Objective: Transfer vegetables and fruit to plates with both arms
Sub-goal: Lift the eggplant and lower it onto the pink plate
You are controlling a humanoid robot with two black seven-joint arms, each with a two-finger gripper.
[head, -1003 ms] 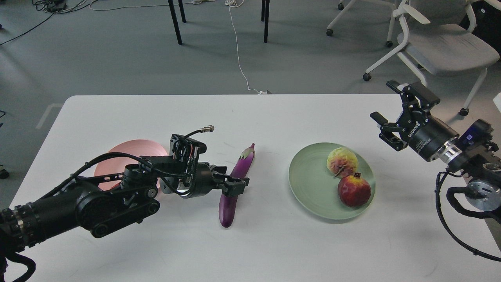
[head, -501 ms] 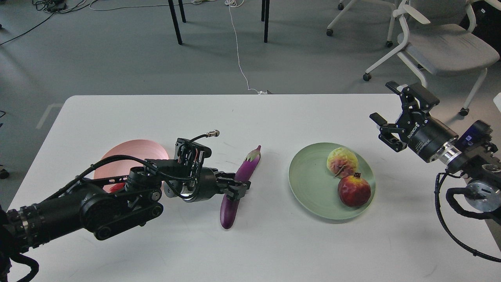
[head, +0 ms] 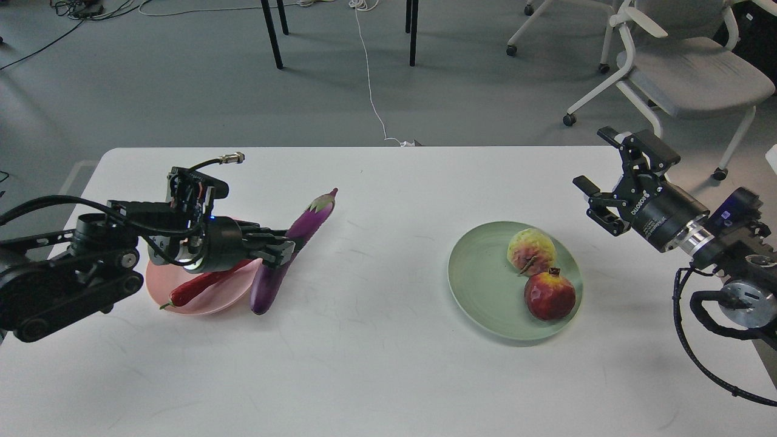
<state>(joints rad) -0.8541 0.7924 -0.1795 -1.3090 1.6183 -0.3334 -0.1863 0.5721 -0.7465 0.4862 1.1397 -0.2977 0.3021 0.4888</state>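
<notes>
The eggplant [head: 285, 255] is being held by the left gripper [head: 274, 252], with its two fingers closed around the middle of it. The eggplant is being kept tilted, with its cap pointing up and away and its round end hanging down just beside the right edge of the pink plate [head: 159, 290]. A red chili [head: 203, 286] is lying on that plate, under the gripper. The left arm [head: 67, 273] is being stretched in over the left side of the white table [head: 388, 364]. The right gripper [head: 610, 176] is being held up in the air at the right edge of the table, with its fingers spread wide apart and nothing between them. The green plate [head: 479, 279] is sitting well apart from the pink one, on the right half of the table. The bumpy fruit [head: 530, 251] and the pomegranate [head: 549, 295] are resting on it, touching each other.
</notes>
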